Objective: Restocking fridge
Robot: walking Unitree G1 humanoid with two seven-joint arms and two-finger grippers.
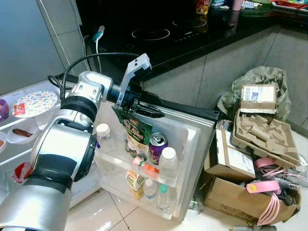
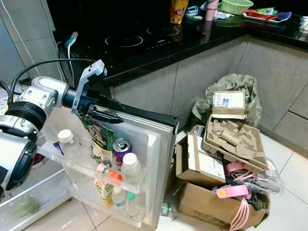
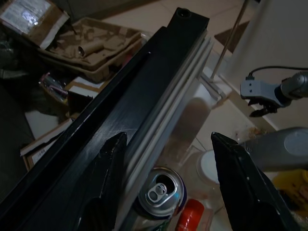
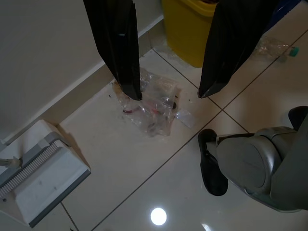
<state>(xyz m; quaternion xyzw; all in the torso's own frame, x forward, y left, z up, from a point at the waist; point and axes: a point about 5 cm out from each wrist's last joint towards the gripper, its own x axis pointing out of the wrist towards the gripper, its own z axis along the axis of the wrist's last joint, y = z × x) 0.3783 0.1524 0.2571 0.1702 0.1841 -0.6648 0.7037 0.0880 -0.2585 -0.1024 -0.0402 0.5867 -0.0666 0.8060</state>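
Filling lower left of frame, the silver left arm reaches its left gripper [image 1: 144,107], fingers spread, over the green pouch [image 1: 137,134] standing upright directly beneath (door shelf [image 1: 185,179], centre); right gripper [image 4: 168,91] hangs spread.

left gripper [image 1: 153,109] over open fridge door [image 1: 192,159] | green pouch [image 1: 136,137] beside purple can [image 1: 157,146] | cardboard boxes [image 1: 240,192] right | black counter [image 1: 192,33] behind
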